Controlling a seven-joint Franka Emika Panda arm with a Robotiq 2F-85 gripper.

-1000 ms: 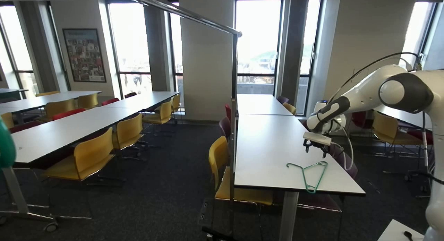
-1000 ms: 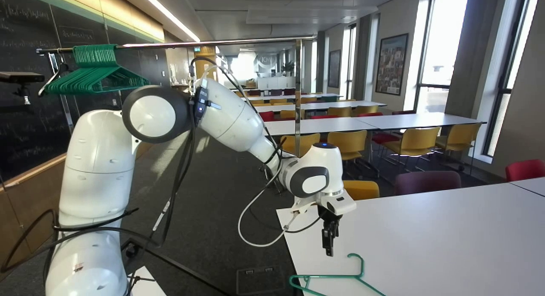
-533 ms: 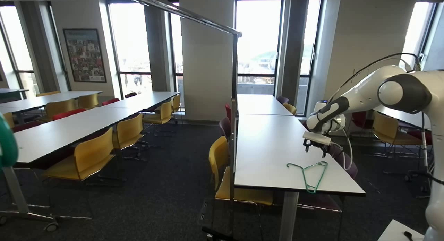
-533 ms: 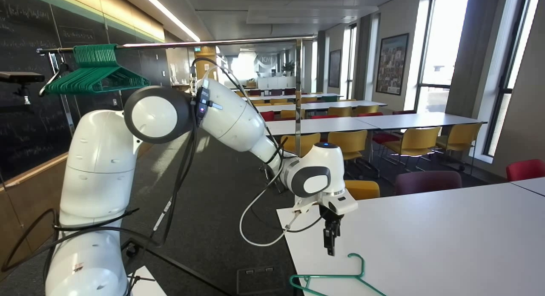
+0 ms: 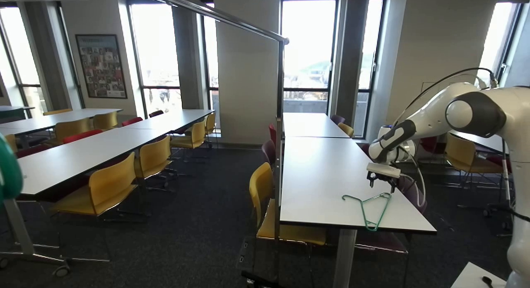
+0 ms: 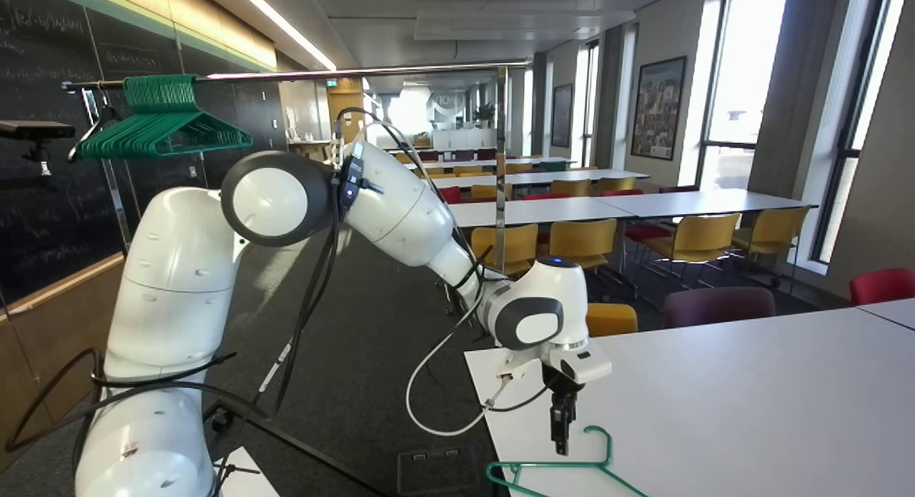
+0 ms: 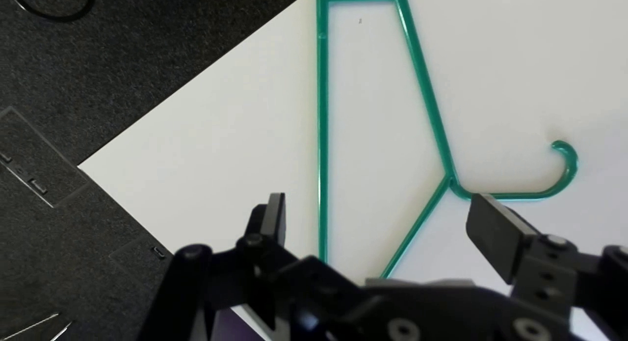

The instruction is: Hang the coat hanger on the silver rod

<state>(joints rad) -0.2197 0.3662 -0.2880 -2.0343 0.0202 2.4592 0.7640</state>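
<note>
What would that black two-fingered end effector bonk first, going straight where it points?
Probably the green triangular plastic-looking coat hanger, or else the flat white tabletop under it; depth is unclear.

My count: 1 gripper (image 7: 380,221), 2 fingers (image 7: 496,238), bottom of the wrist view. 1 coat hanger (image 7: 435,118), upper centre. 1 silver rod (image 6: 357,72), top of the frame in both exterior views. Green hangers (image 6: 159,96) on the rod, upper left in an exterior view: packed too tight, I can't count them. Same frame: 2 framed posters (image 6: 658,107) upper right, 1 red chair (image 6: 883,287) at the right edge, 1 purple chair (image 6: 718,307) left of it. Yellow chairs (image 6: 704,238) overlap: no total.
</note>
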